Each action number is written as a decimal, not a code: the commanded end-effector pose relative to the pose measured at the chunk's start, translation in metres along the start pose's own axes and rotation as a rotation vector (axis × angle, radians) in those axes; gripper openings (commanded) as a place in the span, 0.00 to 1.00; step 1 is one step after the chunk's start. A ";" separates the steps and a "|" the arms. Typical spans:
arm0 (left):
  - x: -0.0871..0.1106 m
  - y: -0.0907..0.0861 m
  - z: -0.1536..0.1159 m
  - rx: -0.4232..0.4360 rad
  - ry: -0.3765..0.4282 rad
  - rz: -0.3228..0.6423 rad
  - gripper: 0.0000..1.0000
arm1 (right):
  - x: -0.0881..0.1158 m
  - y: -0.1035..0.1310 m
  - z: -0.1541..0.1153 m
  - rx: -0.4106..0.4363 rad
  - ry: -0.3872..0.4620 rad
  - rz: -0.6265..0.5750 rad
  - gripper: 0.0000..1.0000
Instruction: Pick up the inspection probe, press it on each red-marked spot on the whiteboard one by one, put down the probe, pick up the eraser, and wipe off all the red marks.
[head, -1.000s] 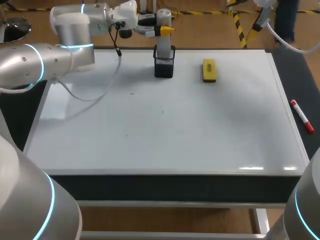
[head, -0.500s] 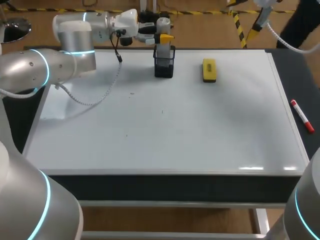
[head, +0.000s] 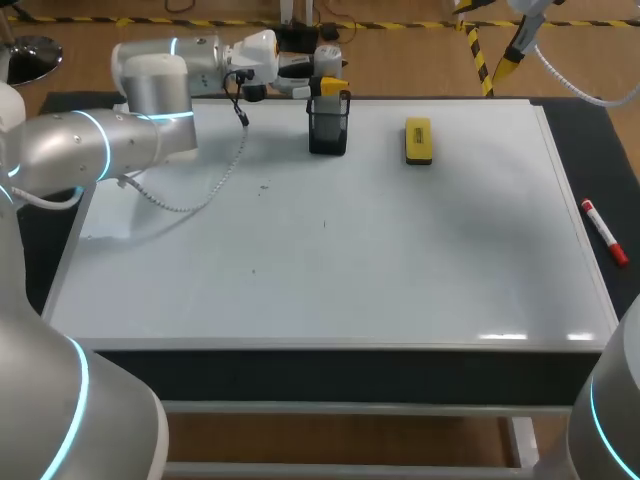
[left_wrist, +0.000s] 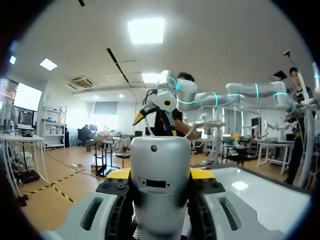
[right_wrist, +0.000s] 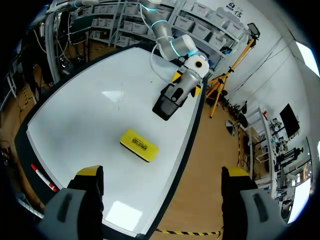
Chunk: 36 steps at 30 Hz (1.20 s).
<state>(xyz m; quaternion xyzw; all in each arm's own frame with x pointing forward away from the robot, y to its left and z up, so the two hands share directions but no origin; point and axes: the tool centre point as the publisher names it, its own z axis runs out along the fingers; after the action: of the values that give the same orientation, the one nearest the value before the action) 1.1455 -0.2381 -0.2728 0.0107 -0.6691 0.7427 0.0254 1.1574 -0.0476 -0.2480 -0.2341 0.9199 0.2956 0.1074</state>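
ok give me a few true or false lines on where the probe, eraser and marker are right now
1. The eraser lies on the whiteboard beside the black holder. True.
2. The red marker stands in the holder. False: it lies by the whiteboard's right edge.
3. The right arm's jaws are shut on the eraser. False: they are open and empty, high above the table.
4. The probe is held in the left arm's jaws at the holder. True.
5. Red marks cover the whiteboard. False: the head view shows none, only a few small dark specks.
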 end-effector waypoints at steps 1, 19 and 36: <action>-0.007 0.007 -0.001 0.008 0.030 -0.009 0.91 | 0.000 0.000 -0.001 0.002 0.004 -0.001 1.00; 0.013 -0.021 -0.050 -0.157 -0.161 0.025 1.00 | 0.000 0.000 -0.001 0.002 0.004 -0.001 1.00; 0.059 -0.044 -0.137 -0.351 -0.501 0.019 1.00 | 0.000 0.000 -0.001 0.002 0.004 -0.001 1.00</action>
<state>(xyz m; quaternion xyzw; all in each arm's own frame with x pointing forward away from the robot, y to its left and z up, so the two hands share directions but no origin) 1.1507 -0.1075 -0.2576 0.0463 -0.7528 0.6565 0.0110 1.1574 -0.0476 -0.2480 -0.2340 0.9199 0.2956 0.1075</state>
